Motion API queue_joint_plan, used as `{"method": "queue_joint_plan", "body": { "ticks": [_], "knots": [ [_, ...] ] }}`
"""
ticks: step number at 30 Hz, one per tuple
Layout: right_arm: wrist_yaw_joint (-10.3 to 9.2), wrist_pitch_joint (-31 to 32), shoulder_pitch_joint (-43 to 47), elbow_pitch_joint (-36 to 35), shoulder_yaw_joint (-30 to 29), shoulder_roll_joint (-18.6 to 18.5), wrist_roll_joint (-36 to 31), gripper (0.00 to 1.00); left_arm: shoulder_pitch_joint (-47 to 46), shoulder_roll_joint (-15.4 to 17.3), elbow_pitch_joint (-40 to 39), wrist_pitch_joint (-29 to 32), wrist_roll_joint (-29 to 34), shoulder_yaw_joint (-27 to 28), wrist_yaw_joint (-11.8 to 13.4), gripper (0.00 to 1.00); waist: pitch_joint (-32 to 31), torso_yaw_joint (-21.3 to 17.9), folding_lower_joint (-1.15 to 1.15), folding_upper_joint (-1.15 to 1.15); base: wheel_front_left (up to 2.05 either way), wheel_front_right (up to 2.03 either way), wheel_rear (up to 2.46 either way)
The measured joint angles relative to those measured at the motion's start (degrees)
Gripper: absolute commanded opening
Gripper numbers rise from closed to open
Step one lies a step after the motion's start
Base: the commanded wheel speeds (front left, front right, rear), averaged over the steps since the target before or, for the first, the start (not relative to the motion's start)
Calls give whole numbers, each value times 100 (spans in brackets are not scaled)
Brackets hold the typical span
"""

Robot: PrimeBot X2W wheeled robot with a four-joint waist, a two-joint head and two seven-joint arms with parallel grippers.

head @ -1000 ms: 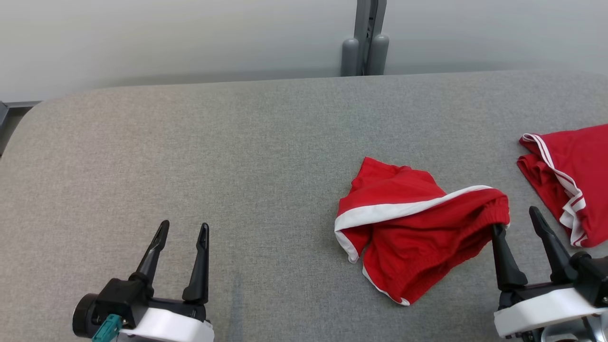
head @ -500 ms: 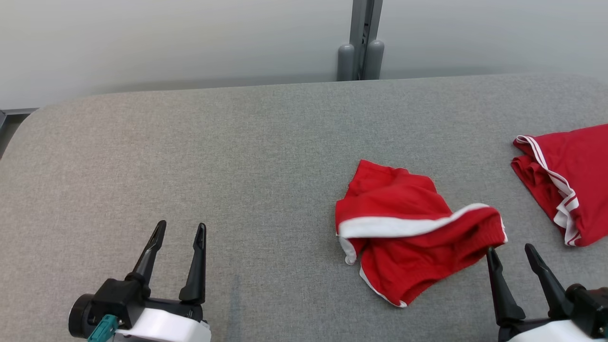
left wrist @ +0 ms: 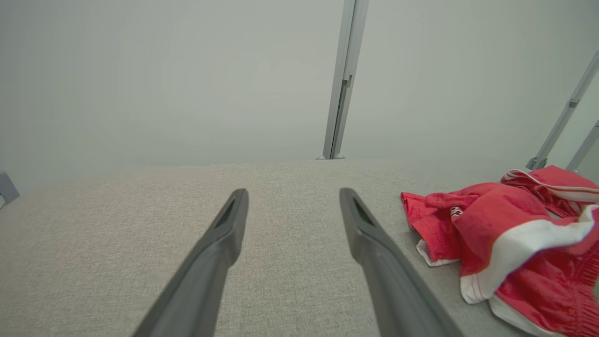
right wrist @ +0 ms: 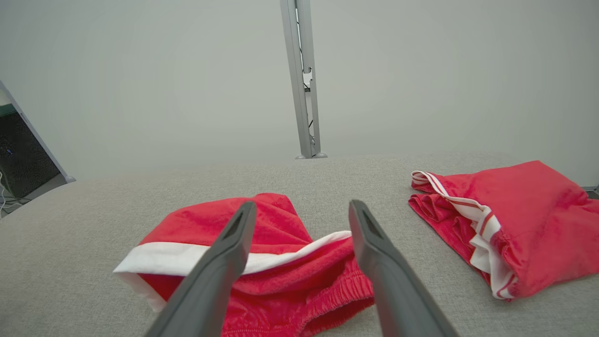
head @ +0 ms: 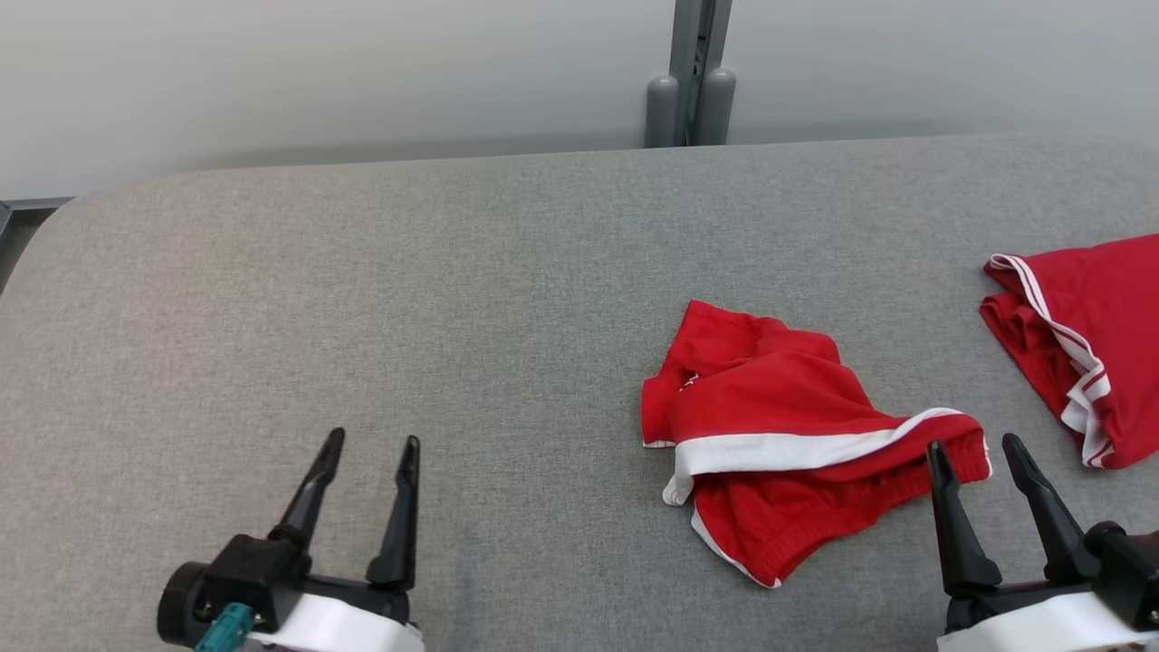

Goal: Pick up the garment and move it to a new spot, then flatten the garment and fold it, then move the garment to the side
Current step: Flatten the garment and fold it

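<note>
Garment (head: 779,407): a pair of red shorts, lying crumpled right of centre on a broad grey fabric-covered desk (head: 453,299). One layer is flopped over another, so a wide white band (head: 797,450) runs slantwise across the heap, and the gathered elastic waistband (right wrist: 309,299) faces the robot at the near right corner. The garment is rumpled rather than spread out, so flattening and folding look not yet begun.

The right gripper (head: 971,444) sits at the lower right with its tips near that waistband corner. Its two dark fingers (head: 953,516) are spread wide and hold nothing. In the right wrist view the waistband lies between and just beyond them. Whether the tips touch the cloth cannot be told. This placement suggests the arm is lined up on the firm elastic edge, a sturdier place to pinch than the loose slippery cloth.

The left gripper (head: 374,437) sits at the lower left over bare desk, well apart from the garment. Its fingers (head: 403,507) are also spread wide and empty. It seems to be waiting, with open desk ahead of it as likely room for laying the shorts flat.

A second red garment (head: 1100,335), with white stripes along one edge, lies at the far right, apart from the shorts and partly cut off by the picture edge. Both pieces lie directly on the desk, not in any basket or bin.

Behind the desk, a grey metal post (head: 693,72) rises against a plain pale wall (head: 272,72).
</note>
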Motion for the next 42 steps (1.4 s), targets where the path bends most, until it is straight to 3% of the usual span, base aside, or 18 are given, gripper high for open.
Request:
{"method": "queue_joint_plan", "body": {
  "ticks": [10,22,34,35,36,37,42],
  "knots": [
    [0,-18,-99,-2,5,11,-32,100,-76,-56,13,145,116,-328,-78,100,89,32,0,0,0,0,0],
    [0,-53,-566,-11,253,16,-46,100,-1123,-609,955,635,210,-1515,-1084,100,567,-133,0,0,0,0,0],
    [0,-253,-821,182,288,11,24,100,-1791,-966,2288,576,65,-1947,-1428,100,1001,-667,0,0,0,0,0],
    [0,-258,-830,194,288,11,25,100,-1825,-978,2372,560,58,-1947,-1426,91,1016,-689,0,0,0,0,0],
    [0,-268,-837,201,286,12,26,100,-1863,-982,2451,495,59,-1934,-1390,35,1030,-705,0,0,0,0,0],
    [0,-292,-843,209,283,13,30,100,-1915,-985,2532,476,60,-1911,-1344,0,1040,-716,0,0,0,0,0],
    [0,-324,-865,234,238,15,33,100,-2095,-877,2679,235,164,-1733,-1099,0,1044,-712,0,0,0,0,0]
  ]
}}
